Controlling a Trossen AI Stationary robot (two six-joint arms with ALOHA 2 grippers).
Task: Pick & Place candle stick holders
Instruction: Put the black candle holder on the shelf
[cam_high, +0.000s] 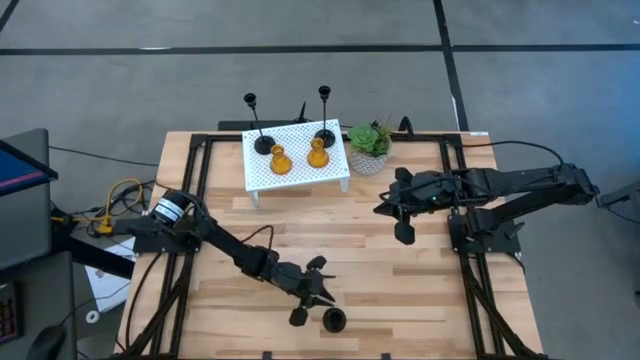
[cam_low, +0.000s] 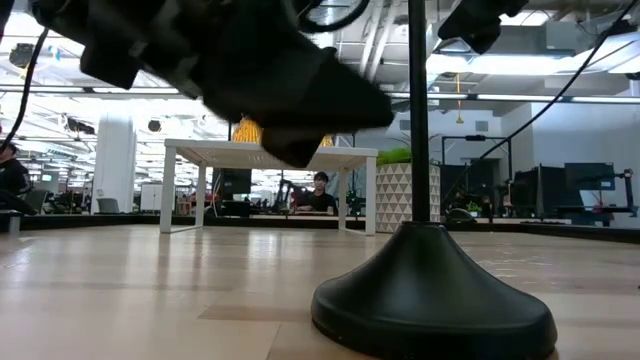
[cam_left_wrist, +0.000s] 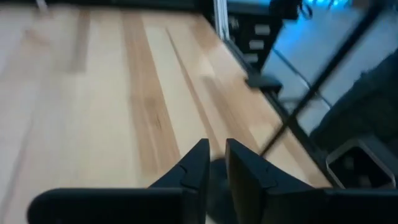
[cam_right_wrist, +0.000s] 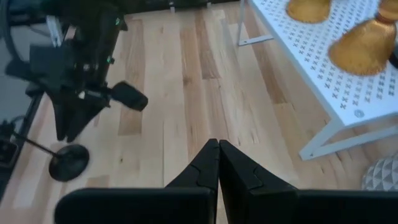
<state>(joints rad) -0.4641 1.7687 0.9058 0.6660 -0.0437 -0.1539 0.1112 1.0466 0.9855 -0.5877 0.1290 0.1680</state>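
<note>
High view shows a white perforated stand (cam_high: 297, 165) at the far edge of the wooden table (cam_high: 400, 290), with two black candle holders (cam_high: 262, 140) standing on its back part and two amber holders (cam_high: 280, 161) in front of them, side by side. A small green plant (cam_high: 370, 140) in a patterned pot sits just beside the stand, on its right. The third black holder (cam_high: 333, 320) stands upright on the table near the front edge, well apart from the stand; in the low view its round base (cam_low: 432, 290) fills the foreground and its thin stem rises out of the top of the picture. The left gripper (cam_high: 318, 283) hangs just beside this holder, low over the boards. Its wrist view shows the fingers (cam_left_wrist: 194, 168) with only a narrow gap between them and nothing held, the dark base lying just beyond the tips. The right gripper (cam_high: 392, 205) hovers over the middle of the table, right of the stand and in front of the plant; its fingers (cam_right_wrist: 208, 163) are pressed together and hold nothing. A person (cam_low: 320, 195) sits at a desk in the room behind the table.
</note>
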